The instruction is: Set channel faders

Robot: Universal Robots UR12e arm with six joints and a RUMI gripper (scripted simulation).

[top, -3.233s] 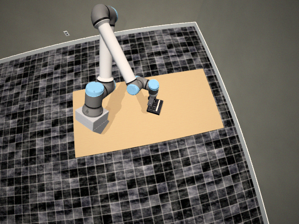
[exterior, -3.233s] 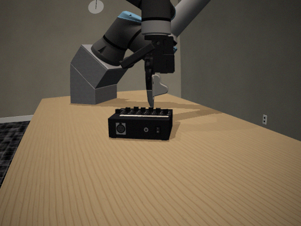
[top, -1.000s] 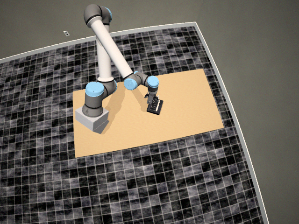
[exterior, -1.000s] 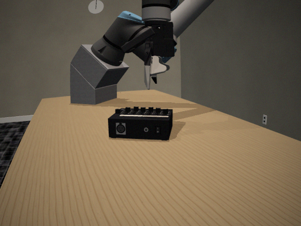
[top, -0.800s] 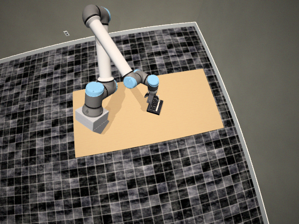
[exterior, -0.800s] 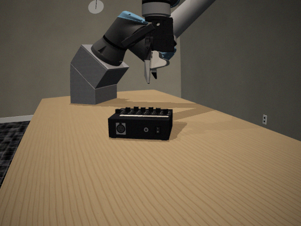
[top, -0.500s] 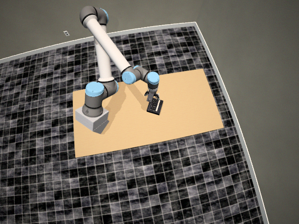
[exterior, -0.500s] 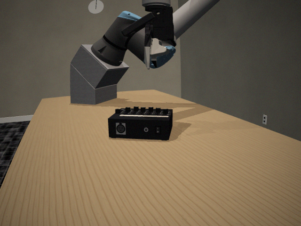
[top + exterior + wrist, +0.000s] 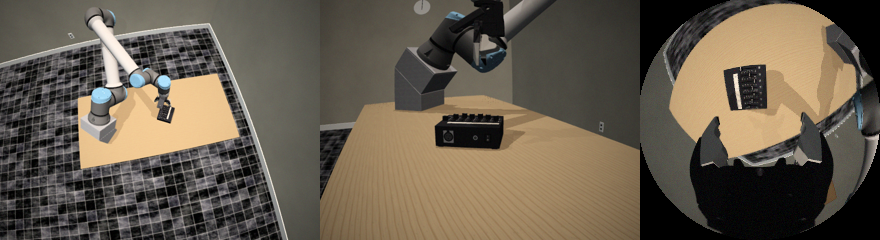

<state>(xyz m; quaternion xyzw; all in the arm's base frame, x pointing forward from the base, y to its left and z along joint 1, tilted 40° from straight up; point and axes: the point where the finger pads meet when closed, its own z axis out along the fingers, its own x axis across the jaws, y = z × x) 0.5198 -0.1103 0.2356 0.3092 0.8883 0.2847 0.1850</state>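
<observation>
The lighting desk (image 9: 165, 113) is a small black box near the middle of the wooden table. It shows from its back panel in the exterior view (image 9: 469, 131), with several fader caps and a white tape strip (image 9: 473, 123) along its top. In the wrist view the desk (image 9: 746, 87) lies well below me, with the tape strip on its left side; the written levels are too small to read. My gripper (image 9: 476, 55) hangs high above the desk, open and empty. Its two fingers frame the wrist view (image 9: 761, 137).
The arm's grey base block (image 9: 98, 127) (image 9: 419, 85) stands at the table's left end, also seen behind the desk. The table is otherwise bare wood, with a tiled floor around it.
</observation>
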